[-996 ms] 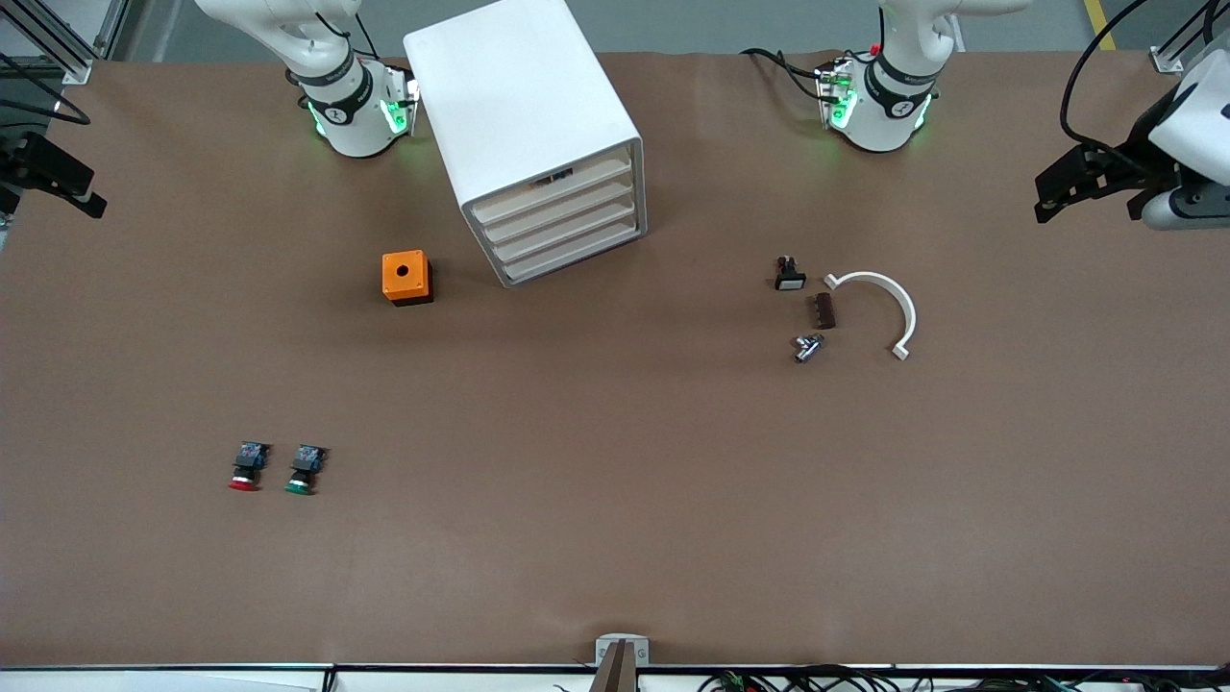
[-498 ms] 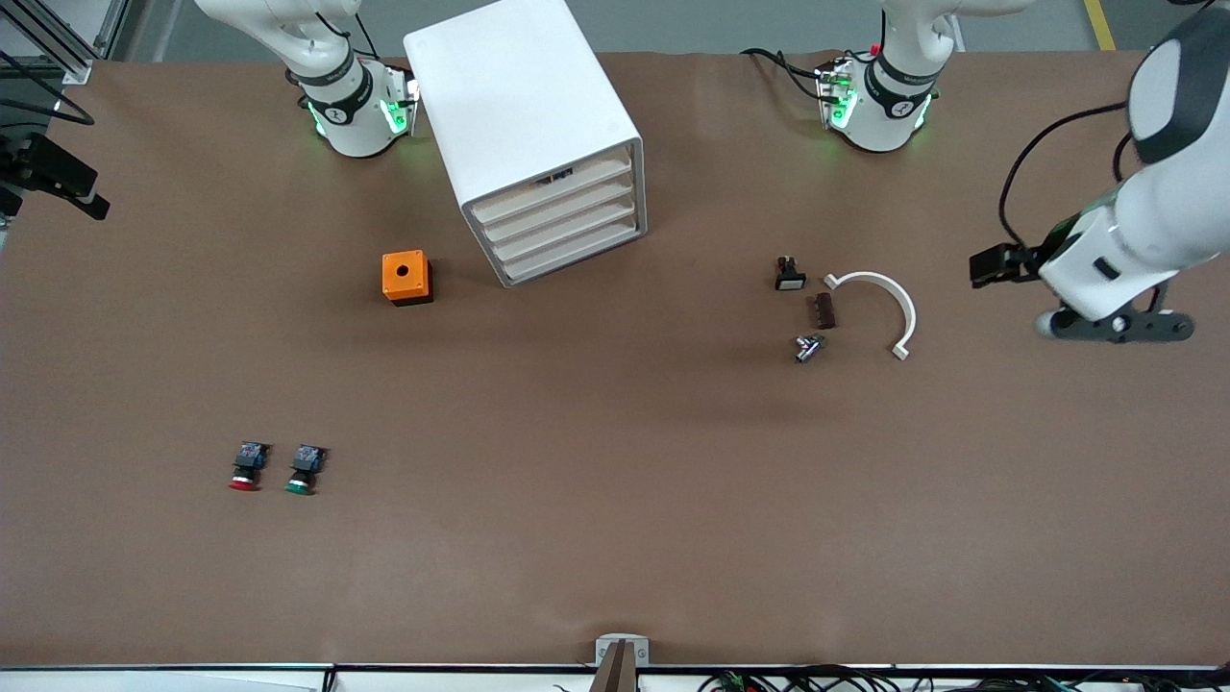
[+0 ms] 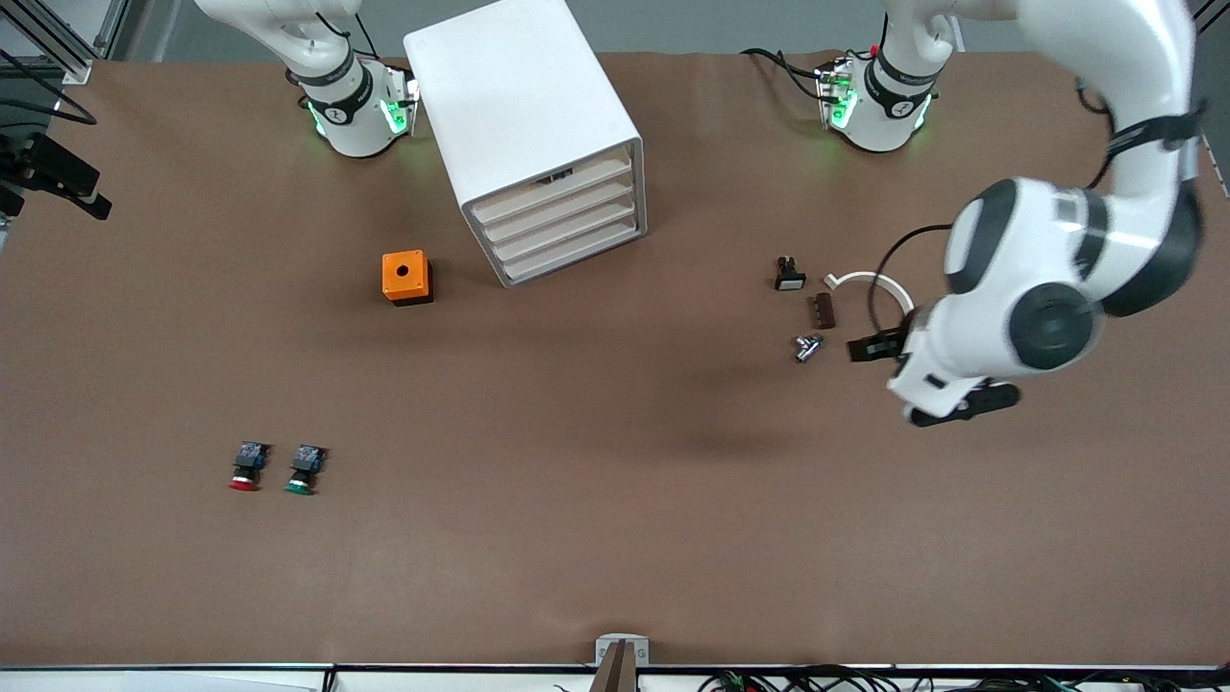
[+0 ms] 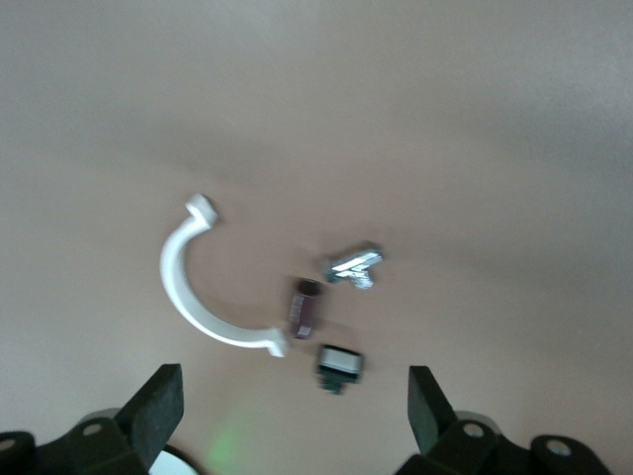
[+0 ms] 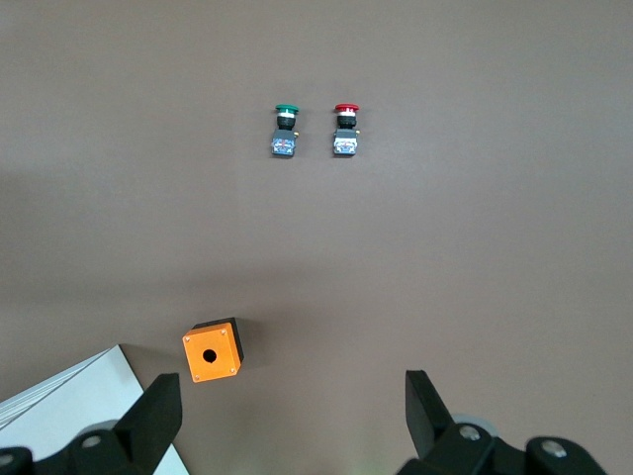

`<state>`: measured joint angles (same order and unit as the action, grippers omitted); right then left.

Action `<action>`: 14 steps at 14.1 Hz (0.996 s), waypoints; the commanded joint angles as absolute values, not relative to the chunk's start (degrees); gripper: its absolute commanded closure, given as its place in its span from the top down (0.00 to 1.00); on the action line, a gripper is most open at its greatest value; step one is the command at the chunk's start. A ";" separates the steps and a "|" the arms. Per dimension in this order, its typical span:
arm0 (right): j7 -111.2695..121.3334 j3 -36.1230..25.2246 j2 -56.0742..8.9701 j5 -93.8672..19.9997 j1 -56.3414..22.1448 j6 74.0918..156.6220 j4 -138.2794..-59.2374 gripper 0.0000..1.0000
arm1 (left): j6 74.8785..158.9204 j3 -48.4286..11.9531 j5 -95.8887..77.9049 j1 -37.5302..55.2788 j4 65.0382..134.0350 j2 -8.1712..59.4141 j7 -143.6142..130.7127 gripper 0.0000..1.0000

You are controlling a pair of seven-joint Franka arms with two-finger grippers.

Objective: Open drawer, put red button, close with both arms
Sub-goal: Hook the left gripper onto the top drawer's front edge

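The white cabinet (image 3: 524,125) stands near the right arm's base with its four drawers (image 3: 562,226) all shut. The red button (image 3: 245,468) lies on the table near the front camera, beside a green-capped one (image 3: 304,469); it also shows in the right wrist view (image 5: 345,129). My left gripper (image 3: 870,348) is open and empty, up over the small parts toward the left arm's end; the left wrist view (image 4: 292,416) shows its jaws wide apart. My right gripper (image 3: 82,192) waits open and empty at the right arm's end of the table, its jaws also wide apart in the right wrist view (image 5: 292,421).
An orange box (image 3: 406,277) with a round hole sits beside the cabinet. Under the left arm lie a white arc (image 3: 889,286), a black switch (image 3: 789,276), a brown piece (image 3: 824,310) and a metal piece (image 3: 807,347).
My left arm has swung in from the table's end toward the middle and now hangs over the small parts. The right arm has stayed put. Nothing on the table moved.
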<state>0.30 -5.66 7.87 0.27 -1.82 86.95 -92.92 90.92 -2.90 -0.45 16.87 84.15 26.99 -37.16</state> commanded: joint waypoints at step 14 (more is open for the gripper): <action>0.00 -2.64 10.11 4.66 -2.11 86.92 -94.57 1.00 | 91.41 -2.55 -37.76 31.29 80.68 42.36 -107.55 0.99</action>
